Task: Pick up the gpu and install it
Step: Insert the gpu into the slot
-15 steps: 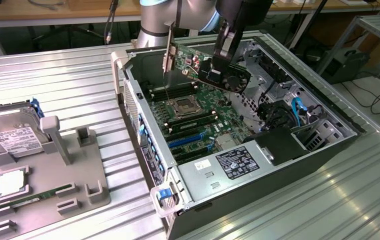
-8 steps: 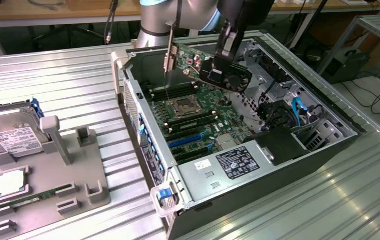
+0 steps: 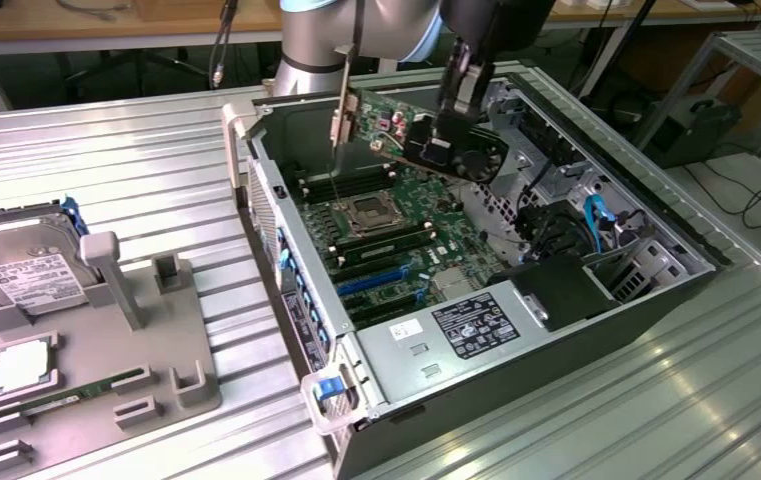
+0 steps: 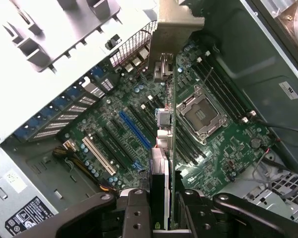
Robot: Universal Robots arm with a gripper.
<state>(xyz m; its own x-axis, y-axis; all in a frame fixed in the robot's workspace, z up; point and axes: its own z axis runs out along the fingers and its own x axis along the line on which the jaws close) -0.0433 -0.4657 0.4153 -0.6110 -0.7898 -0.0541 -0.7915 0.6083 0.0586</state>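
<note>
The gpu (image 3: pixel 394 120) hangs edge-down above the open computer case (image 3: pixel 287 300), over the back part of the motherboard (image 3: pixel 407 230). Its silvery end bracket (image 3: pixel 341 110) points down along the case's rear wall. My gripper (image 3: pixel 440 135) is shut on the card near its black fan (image 3: pixel 483 155). In the wrist view the gpu (image 4: pixel 164 148) runs edge-on between my two black fingers (image 4: pixel 136 213), with the bracket (image 4: pixel 175 22) at its far end. Below it lie the blue slot (image 4: pixel 134 130) and the CPU socket (image 4: pixel 201 114), both apart from the card.
On the exterior view's left a grey fixture (image 3: pixel 100 370) holds a hard drive (image 3: pixel 27 265) and a green memory stick (image 3: pixel 80 390). A labelled power supply (image 3: pixel 474 325) and a black duct (image 3: pixel 560 290) fill the case's near end. Blue cables (image 3: pixel 594 225) run inside.
</note>
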